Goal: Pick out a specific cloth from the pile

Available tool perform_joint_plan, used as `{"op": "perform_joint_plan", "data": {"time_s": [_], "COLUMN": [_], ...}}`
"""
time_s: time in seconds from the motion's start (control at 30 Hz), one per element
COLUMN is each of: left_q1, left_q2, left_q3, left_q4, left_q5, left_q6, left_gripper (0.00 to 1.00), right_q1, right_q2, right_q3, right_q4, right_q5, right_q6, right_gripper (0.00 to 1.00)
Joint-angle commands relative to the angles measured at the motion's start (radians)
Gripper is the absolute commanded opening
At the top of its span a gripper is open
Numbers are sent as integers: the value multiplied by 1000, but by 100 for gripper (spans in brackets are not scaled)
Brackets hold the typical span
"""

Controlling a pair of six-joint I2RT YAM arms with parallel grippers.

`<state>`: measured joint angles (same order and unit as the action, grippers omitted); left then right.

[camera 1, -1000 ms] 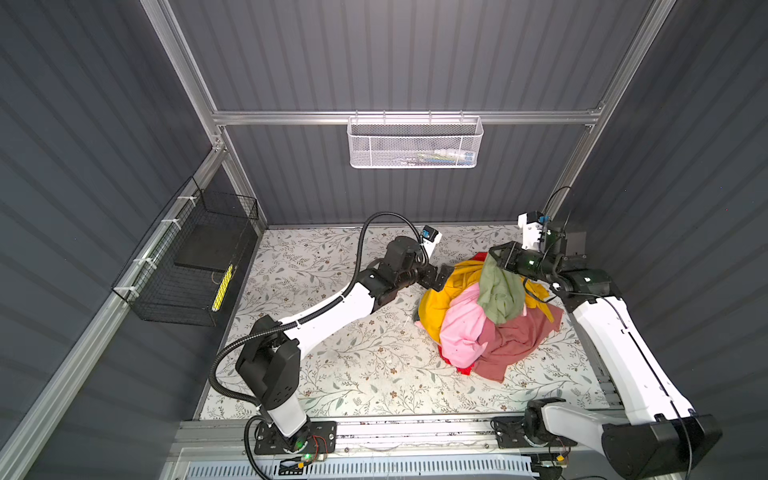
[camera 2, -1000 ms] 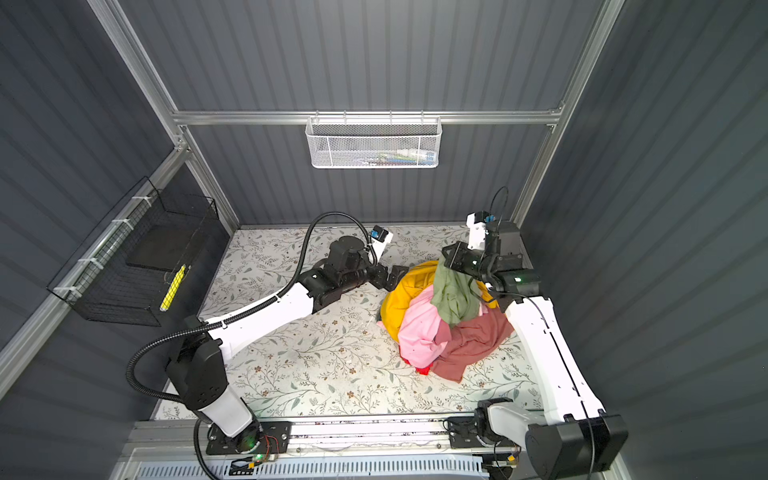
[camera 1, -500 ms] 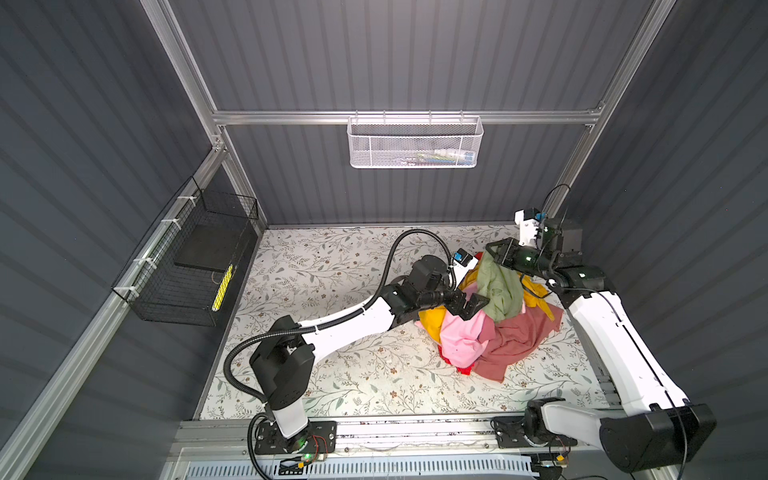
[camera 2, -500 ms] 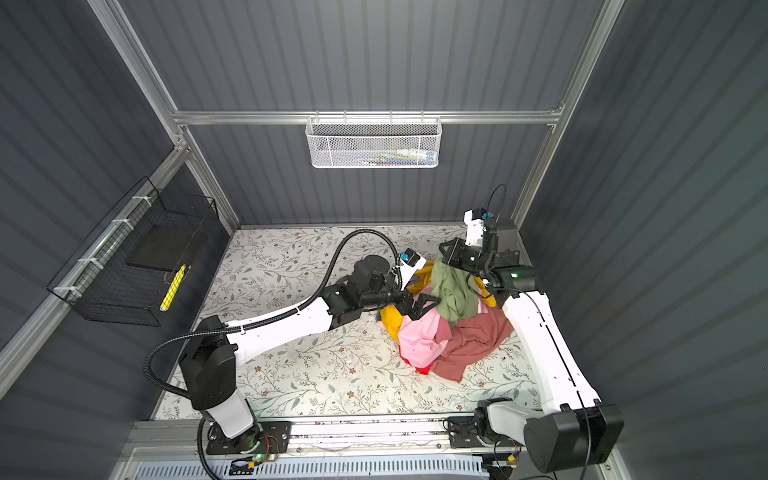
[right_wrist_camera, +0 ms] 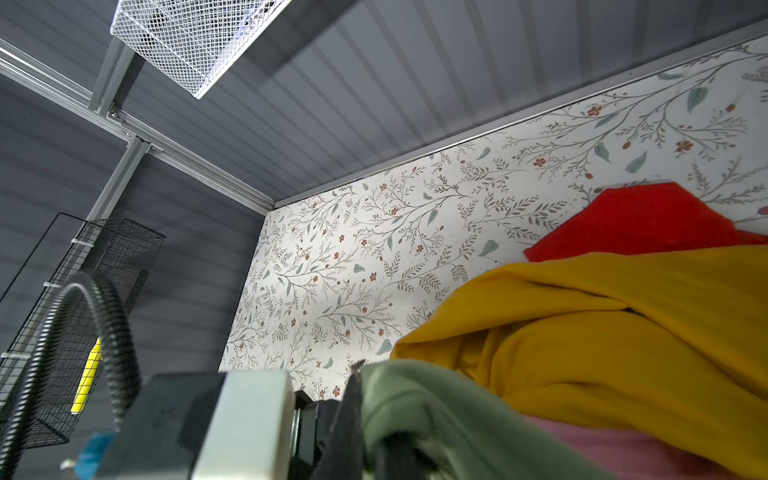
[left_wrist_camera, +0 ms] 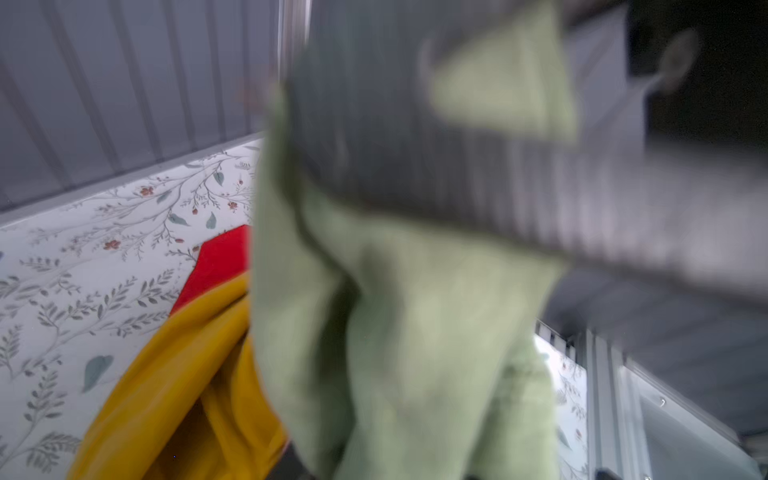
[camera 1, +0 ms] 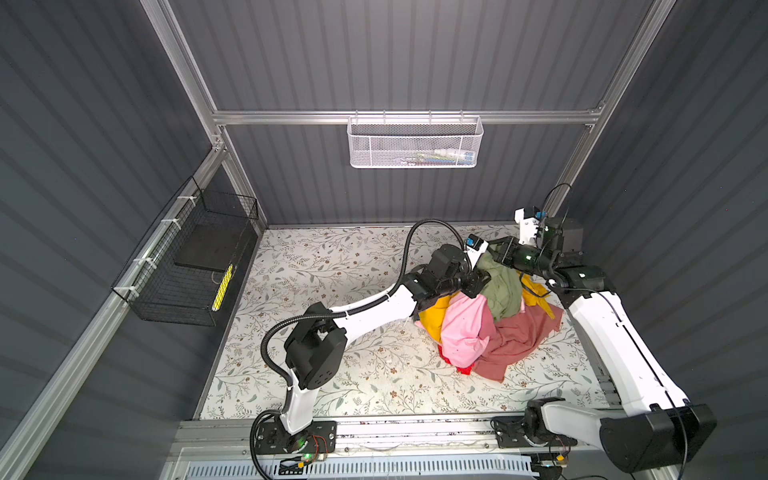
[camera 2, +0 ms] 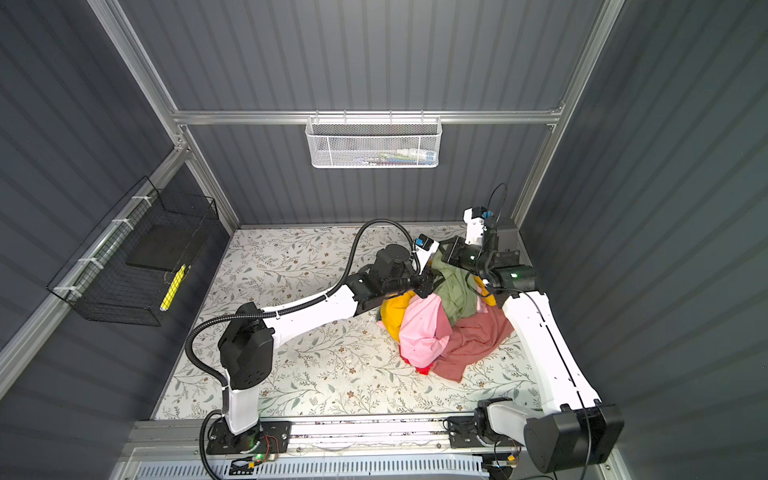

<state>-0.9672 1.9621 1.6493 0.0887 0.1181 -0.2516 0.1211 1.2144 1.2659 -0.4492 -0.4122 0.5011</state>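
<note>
Cloth (camera 1: pixel 505 291), sage-green, is hanging from the right gripper (camera 1: pixel 492 255) above the far side of the pile (camera 1: pixel 515 336), with its lower folds lying against the pink garment (camera 1: pixel 461 328) and near the mustard-yellow garment (camera 1: pixel 432 316). The step in hand appears to be extraction, partly done. The right jaws are clamping the cloth's upper edge. The left gripper (camera 1: pixel 478 284) is meeting the cloth's side; its jaws are partly open and closing. The next move is calling for the left jaws to close on the cloth and the right jaws to let go.
</note>
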Motion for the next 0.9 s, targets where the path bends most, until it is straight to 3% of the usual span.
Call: {"op": "perform_joint_plan", "data": {"time_s": [0.0, 0.03, 0.13, 0.2, 0.3, 0.53, 0.8, 0.87], "left_q1": [8, 16, 46, 70, 91, 136, 155, 159], "left_q2": [-31, -35, -55, -67, -77, -79, -115, -128], "left_q3": [50, 51, 37, 26, 28, 76, 107, 130], "left_q4": [-29, -34, -35, -32, -33, -93, -169, -210], "left_q5": [-100, -114, -126, -120, -117, -118, -143, -170], "left_q6": [43, 45, 11, -20, -32, -30, 18, 47], "left_gripper": [5, 0, 0, 0, 0, 0, 0, 0], "right_q1": [-25, -33, -68, -103, -132, -138, -155, -168], "right_q2": [-28, -39, -88, -135, -162, -248, -237, -223], "right_q3": [23, 16, -31, -66, -102, -216, -382, -404], "right_q4": [-56, -66, -68, -74, -103, -97, 15, 30], "right_q5": [18, 35, 66, 66, 66, 167, 109, 118], "right_q6": [-31, -35, -44, -36, -48, -54, 23, 31], "right_gripper": [22, 31, 38, 56, 66, 67, 41, 40]}}
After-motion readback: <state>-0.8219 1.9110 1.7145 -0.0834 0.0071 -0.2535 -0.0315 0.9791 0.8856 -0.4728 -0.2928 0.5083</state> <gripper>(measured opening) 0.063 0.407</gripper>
